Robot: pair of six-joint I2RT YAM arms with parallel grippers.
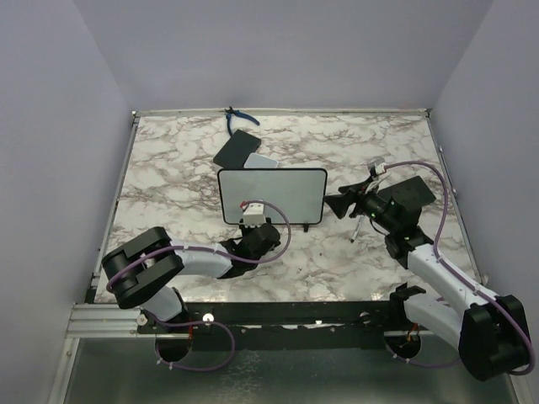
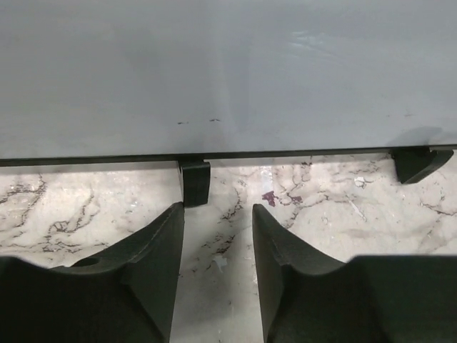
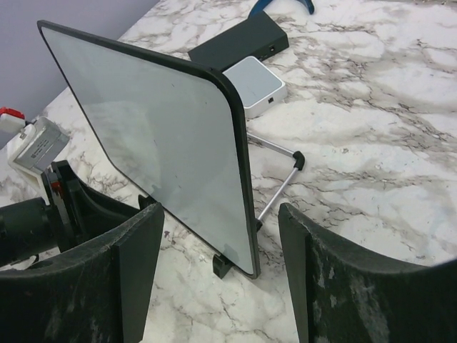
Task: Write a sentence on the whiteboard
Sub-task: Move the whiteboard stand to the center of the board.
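Top external view: one whiteboard (image 1: 272, 195), standing up on the marble table (image 1: 168, 177) between the two claws.
Feet: two black feet (image 2: 194, 182) under the board, just ahead of the left claw.
Left claw (image 2: 216, 211): right in front of the board, open a little, holding nothing.
Right claw (image 3: 221, 211): beside the board's right edge, open wide, holding nothing.
Far side of the board from the claws: one black box (image 1: 237, 149), one white pad (image 1: 263, 160), one blue tool (image 1: 242, 120).

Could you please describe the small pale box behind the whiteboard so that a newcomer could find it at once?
On the marble table, find the whiteboard standing upright near the middle. Just behind it, toward the far edge, lies the small box, beside a larger flat slab. The box is pale grey-white with rounded corners, while the slab is black.
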